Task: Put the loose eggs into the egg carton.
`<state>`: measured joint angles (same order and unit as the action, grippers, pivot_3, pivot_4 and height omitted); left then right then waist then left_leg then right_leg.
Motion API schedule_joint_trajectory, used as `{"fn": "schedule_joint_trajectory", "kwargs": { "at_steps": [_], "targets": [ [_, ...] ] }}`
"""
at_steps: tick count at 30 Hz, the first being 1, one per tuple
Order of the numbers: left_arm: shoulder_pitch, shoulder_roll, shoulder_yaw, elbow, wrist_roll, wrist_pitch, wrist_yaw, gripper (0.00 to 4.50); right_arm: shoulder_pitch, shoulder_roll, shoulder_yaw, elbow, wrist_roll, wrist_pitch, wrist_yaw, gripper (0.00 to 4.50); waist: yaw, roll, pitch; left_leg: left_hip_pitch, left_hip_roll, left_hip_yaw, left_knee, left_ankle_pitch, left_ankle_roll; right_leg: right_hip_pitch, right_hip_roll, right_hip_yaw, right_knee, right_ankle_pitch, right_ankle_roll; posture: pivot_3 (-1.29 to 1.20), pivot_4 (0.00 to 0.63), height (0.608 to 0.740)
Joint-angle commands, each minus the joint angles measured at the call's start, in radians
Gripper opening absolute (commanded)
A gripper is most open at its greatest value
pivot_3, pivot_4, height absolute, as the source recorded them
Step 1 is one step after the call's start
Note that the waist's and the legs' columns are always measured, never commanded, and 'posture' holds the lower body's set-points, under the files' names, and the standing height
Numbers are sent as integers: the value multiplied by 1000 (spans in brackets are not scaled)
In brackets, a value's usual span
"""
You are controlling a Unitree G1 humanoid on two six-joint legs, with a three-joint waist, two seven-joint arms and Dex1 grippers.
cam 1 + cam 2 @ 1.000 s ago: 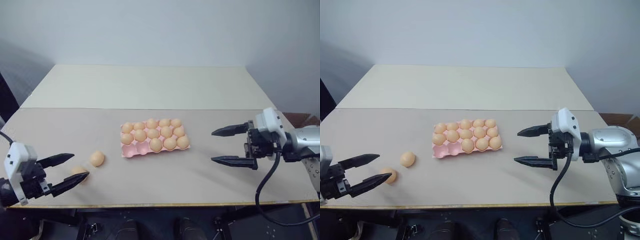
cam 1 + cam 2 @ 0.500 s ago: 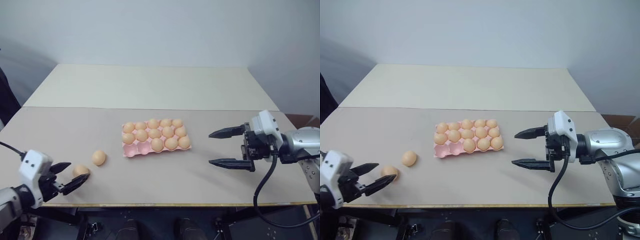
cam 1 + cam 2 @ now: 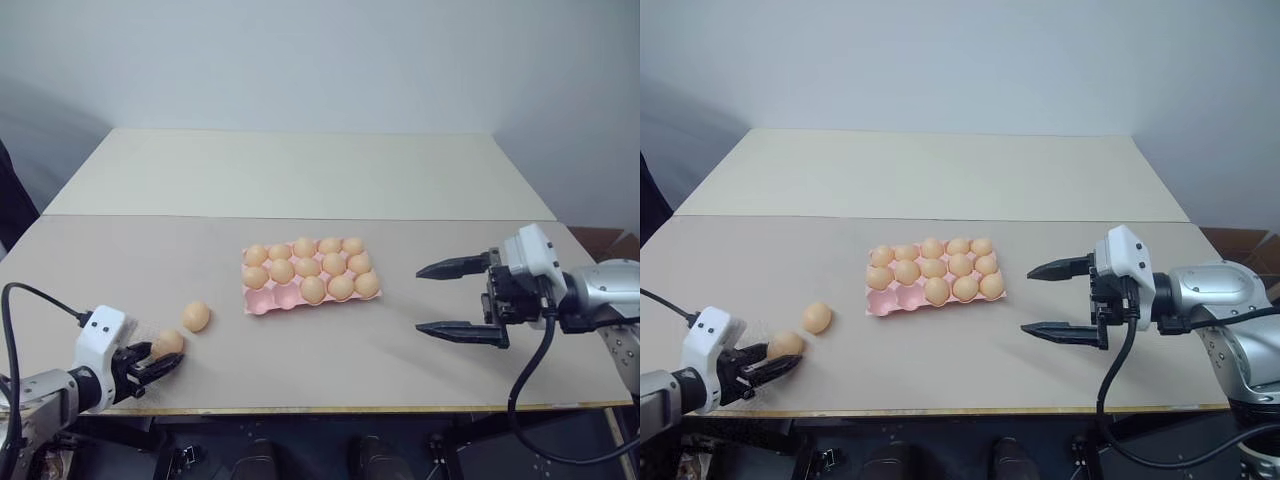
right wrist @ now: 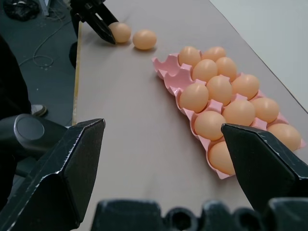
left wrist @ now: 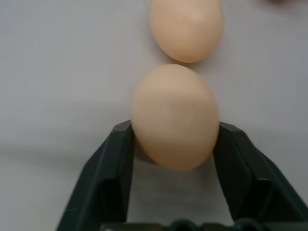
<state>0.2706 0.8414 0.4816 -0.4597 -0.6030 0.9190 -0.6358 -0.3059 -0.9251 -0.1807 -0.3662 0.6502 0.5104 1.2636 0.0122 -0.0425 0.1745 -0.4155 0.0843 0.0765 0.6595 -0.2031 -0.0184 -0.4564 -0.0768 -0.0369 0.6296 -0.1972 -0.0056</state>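
Two loose eggs lie near the table's front left. My left gripper (image 3: 163,356) is low at the table edge, and its fingers (image 5: 120,159) press both sides of the nearer egg (image 5: 174,115), which rests on the table. The other loose egg (image 3: 196,316) lies just beyond it, almost touching. The pink egg carton (image 3: 262,300) sits mid-table with most cups filled and two front-left cups empty. My right gripper (image 3: 421,298) hovers open to the carton's right, pointing at it, with nothing between its fingers.
The beige table's front edge (image 3: 330,408) runs just under my left gripper. A paler board (image 3: 300,170) covers the far half of the table, before a plain wall. Bare tabletop lies between the carton and my right gripper.
My left gripper has sunk toward the table, moved up to the nearer egg and closed from wide open onto it. The right gripper has held still.
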Motion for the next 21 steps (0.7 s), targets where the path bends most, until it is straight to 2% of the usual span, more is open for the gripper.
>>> {"fn": "schedule_joint_trajectory", "kwargs": {
  "at_steps": [1, 7, 10, 13, 16, 21],
  "targets": [
    [12, 24, 34, -27, 14, -26, -24, 1494, 0, -15, -41, -29, 19, -18, -5, 4500, -1, 0, 0, 0, 0, 0, 0, 0, 0, 0, 0, 0, 0, 0, 0, 0, 150, 740],
    [112, 64, 169, -116, 0, -47, -123, 1422, 24, -13, -47, -36, 16, -30, -8, 4500, 0, 0, 0, 0, 0, 0, 0, 0, 0, 0, 0, 0, 0, 0, 0, 0, 150, 740],
    [203, 61, 321, -187, -50, -55, -235, 1422, 41, -11, -54, -46, 16, -35, -13, 4500, -2, 0, 0, -1, 0, 0, 0, 0, 0, -1, 0, 0, -1, 0, 0, 0, 150, 740],
    [190, 40, 366, -213, -127, -72, -278, 1422, 52, -7, -59, -51, 15, -39, -24, 4500, 2, 0, 0, 0, 0, 0, 0, -1, -1, 0, -1, 0, -1, 0, 0, 0, 150, 740],
    [88, 46, 282, -197, -149, -91, -251, 1422, 49, 0, -49, -55, 11, -44, -38, 4500, 10, 0, 0, 1, 0, -1, 0, -5, -7, 1, 0, -1, 0, 0, 0, 0, 150, 740],
    [-262, 4, -58, -88, -85, -117, -146, 1422, 43, -2, -54, -61, 8, -49, -54, 4500, 26, 1, -1, 2, -1, -1, 1, -4, -6, 4, 0, -1, 0, 0, 0, 0, 150, 740]
  ]
}}
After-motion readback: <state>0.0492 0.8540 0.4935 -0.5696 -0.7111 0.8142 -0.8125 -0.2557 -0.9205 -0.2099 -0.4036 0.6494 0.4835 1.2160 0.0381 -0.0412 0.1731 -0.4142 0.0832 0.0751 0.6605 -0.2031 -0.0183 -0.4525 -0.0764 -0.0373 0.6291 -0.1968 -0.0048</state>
